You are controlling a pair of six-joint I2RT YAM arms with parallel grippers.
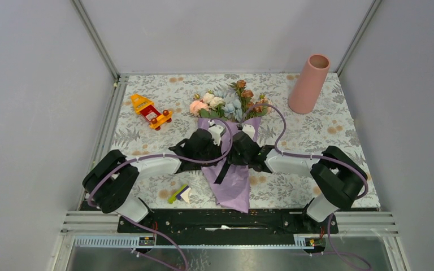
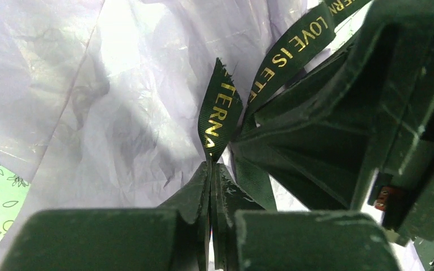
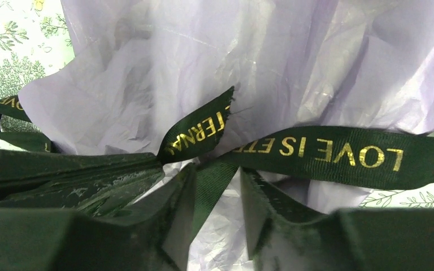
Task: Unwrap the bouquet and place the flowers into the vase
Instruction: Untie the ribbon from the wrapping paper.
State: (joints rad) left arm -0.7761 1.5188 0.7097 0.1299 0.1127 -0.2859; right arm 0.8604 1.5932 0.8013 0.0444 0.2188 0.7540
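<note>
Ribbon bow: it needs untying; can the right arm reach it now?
Likely yes: the right end effector, open, straddles the ribbon at the knot; the left end effector pinches it alongside.

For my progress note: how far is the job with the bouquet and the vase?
Done: nothing yet. The bouquet lies on the table, wrapped in its purple paper, and its ribbon looks tied. In hand: the left jaws are shut on one ribbon tail, and the right jaws stand open around another strand. Left: untie, unwrap, then move the flowers into the vase, which holds none.
</note>
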